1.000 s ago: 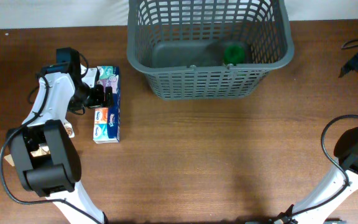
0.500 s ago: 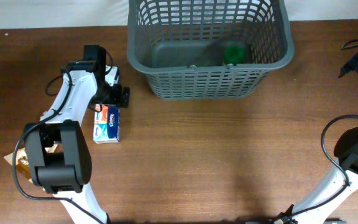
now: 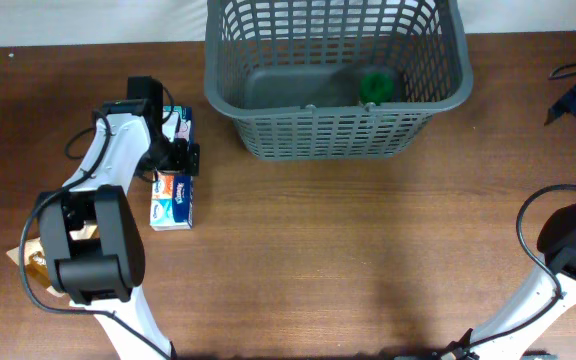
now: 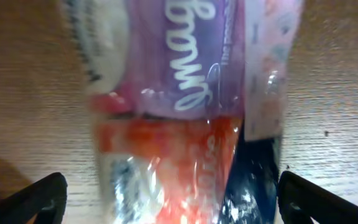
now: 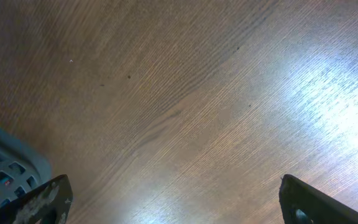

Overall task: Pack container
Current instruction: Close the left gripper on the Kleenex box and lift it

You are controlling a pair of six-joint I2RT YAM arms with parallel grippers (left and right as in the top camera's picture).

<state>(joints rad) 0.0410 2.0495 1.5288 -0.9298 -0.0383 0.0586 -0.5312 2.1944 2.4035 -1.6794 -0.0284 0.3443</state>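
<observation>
Brown packet (image 3: pixel 34 262): nearest the robot, at the left arm's base and partly hidden by it; what it is I cannot tell.
Tissue pack (image 3: pixel 174 197): flat on the table (image 3: pixel 368 260), clear-wrapped, with purple, orange and blue packets. Its long axis runs near to far.
Left gripper (image 4: pixel 169 202): directly above the pack, fingers spread wide. One fingertip (image 4: pixel 39 198) is off each long side, so the jaws straddle the short width. Whether they touch the wrap I cannot tell.
Key relation: the pack lies straight under the left fingers, and the basket lies right of it and farther off. The left arm is much the nearer, so I judge that closing across the width comes next.
Right gripper (image 5: pixel 173 202): well apart at the far right, fingers spread, holding nothing.
Container (image 3: pixel 333 130): at the far middle, upright, holding a green-lidded jar (image 3: pixel 375 85).
Change: a second ago the left gripper was already over the pack, then shifted and turned slightly, and now sits centred over it. Pack, basket and right arm are unmoved.
</observation>
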